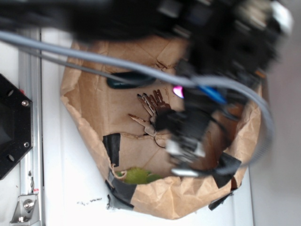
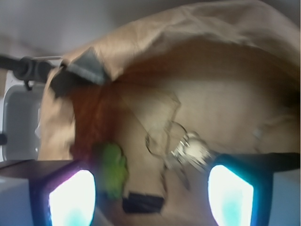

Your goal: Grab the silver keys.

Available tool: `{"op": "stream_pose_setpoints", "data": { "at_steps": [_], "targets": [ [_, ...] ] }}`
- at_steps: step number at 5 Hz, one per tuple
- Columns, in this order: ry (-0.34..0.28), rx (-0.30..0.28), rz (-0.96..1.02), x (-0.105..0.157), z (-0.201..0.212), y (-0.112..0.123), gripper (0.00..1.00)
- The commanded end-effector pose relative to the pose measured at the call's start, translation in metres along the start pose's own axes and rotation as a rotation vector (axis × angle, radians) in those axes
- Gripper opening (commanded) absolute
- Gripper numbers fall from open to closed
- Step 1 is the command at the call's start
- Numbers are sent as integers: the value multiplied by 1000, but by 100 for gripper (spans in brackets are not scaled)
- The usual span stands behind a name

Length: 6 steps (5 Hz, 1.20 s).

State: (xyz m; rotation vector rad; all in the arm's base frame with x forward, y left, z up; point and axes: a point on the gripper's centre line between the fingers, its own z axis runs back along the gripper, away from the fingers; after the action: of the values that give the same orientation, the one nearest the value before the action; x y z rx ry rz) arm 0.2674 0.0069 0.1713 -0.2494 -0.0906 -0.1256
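1. Brown paper tray (image 1: 94,108), taped at its corners, sits on the white counter (image 1: 66,188) and corrals the objects.
2. Gripper (image 2: 150,188) hangs above, fingers (image 2: 70,195) spread apart, presumably lining up.
3. Silver keys (image 1: 151,106) lie fanned near the tray's middle, ungripped.

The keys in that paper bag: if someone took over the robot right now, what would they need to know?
Hand: fingers apart, holding nothing, hanging above the brown paper bag.
Silver keys: fanned out on the bag's floor, on a thin wire ring; in the wrist view they sit just ahead of the hand, nearer the finger on the right.
Also in the bag: a green thing and a dark oblong case.
Done: the approach.
Left: lower, close, lift.
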Motion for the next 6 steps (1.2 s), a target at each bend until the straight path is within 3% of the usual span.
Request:
{"op": "stream_pose_setpoints", "data": {
  "at_steps": [1,5,6],
  "targets": [
    [-30,111,-12,-2,3,5,100],
    [-30,111,-12,-2,3,5,100],
    [-32,96,-10,0,-15,7,100]
  ]
}}
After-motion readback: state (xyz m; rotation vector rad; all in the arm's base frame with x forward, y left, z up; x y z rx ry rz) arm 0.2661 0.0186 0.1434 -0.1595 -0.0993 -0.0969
